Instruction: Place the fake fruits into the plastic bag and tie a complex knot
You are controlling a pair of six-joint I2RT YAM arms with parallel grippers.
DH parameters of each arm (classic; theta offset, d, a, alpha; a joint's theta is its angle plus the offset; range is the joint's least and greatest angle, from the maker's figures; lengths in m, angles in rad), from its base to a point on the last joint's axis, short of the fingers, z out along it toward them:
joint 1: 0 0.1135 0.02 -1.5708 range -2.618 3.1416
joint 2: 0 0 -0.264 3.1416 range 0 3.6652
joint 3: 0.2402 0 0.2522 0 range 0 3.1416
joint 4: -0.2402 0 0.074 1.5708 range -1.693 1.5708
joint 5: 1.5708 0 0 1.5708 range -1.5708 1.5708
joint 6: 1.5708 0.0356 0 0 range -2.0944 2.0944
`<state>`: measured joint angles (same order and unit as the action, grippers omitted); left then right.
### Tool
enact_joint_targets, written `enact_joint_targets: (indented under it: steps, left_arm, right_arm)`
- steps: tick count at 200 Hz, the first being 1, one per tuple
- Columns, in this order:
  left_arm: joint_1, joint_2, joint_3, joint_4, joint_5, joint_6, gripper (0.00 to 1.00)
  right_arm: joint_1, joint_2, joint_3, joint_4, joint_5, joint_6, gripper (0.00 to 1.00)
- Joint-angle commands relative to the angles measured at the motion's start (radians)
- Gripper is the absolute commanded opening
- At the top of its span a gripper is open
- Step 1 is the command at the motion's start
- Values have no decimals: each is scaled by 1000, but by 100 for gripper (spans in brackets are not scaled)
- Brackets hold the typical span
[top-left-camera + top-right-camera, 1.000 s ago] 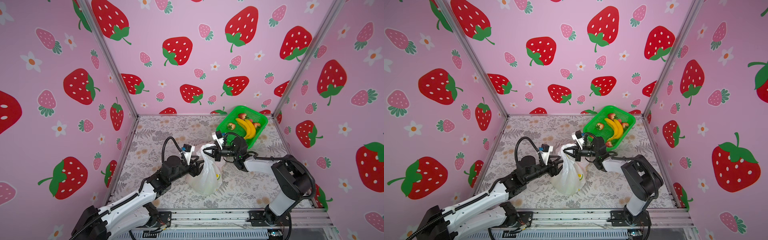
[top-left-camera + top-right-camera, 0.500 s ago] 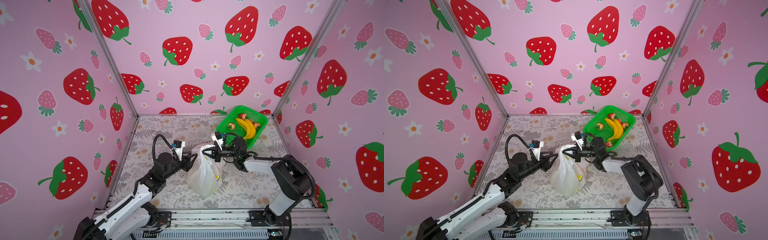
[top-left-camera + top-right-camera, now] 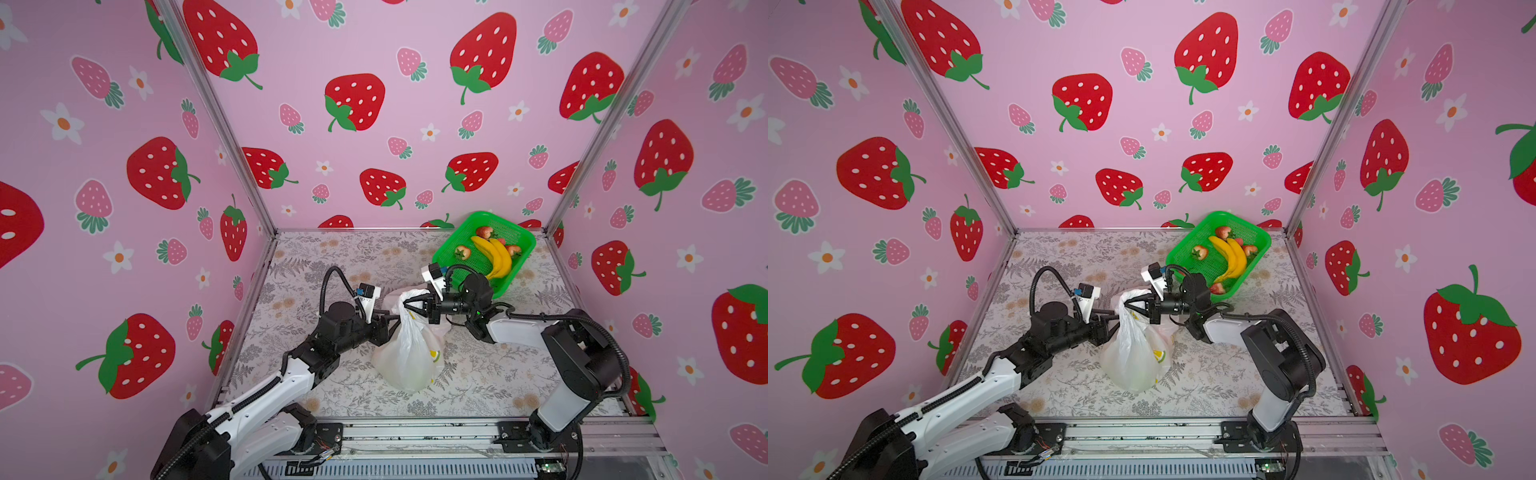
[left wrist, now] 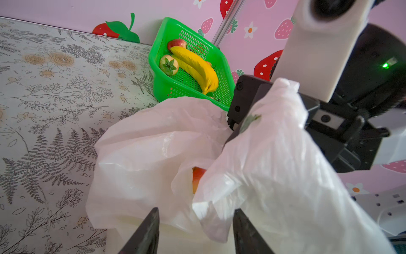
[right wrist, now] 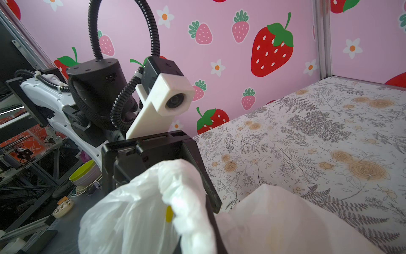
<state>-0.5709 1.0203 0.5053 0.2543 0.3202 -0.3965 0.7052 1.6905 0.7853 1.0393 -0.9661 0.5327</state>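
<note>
The plastic bag [image 3: 409,353] [image 3: 1136,357] stands mid-table, white and crinkly, its top bunched. My right gripper [image 3: 409,305] [image 3: 1133,305] is shut on that bunched top. In the right wrist view the bag [image 5: 142,209] covers its jaws. My left gripper [image 3: 392,324] [image 3: 1113,320] [image 4: 195,220] is open at the bag's neck, a loose fold of the bag [image 4: 153,154] hanging between its fingers. An orange-red fruit [image 4: 197,176] shows inside the bag. Bananas [image 3: 496,257] [image 3: 1231,257] [image 4: 197,66] and strawberries [image 3: 462,252] [image 3: 1199,251] [image 4: 168,65] lie in the basket. A knot is not in view.
The green mesh basket [image 3: 525,245] [image 3: 1262,243] [image 4: 160,85] stands at the back right corner, just behind my right wrist. Pink strawberry-print walls close in the left, back and right sides. A metal rail [image 3: 415,432] runs along the front edge.
My left arm drew back to the left, then came in again to the bag's neck. The right gripper has kept its hold on the bag's top and has barely moved.
</note>
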Motion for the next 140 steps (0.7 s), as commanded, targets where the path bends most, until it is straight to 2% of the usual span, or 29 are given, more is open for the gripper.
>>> enact_joint_targets:
  steps: [1, 55, 82, 118, 140]
  left_arm:
    - [4, 21, 58, 37, 39, 3, 55]
    - [4, 50, 81, 53, 36, 7, 41]
    - [5, 41, 80, 48, 19, 11, 38]
    - [4, 23, 72, 48, -5, 21, 37]
    - [4, 18, 70, 48, -15, 23, 42]
  right_arm:
    - [8, 14, 34, 1, -7, -10, 0]
    - [10, 14, 37, -15, -10, -23, 0]
    - [11, 15, 37, -17, -9, -27, 0]
    - [14, 23, 38, -18, -10, -30, 0]
    - [17, 24, 37, -18, -10, -31, 0]
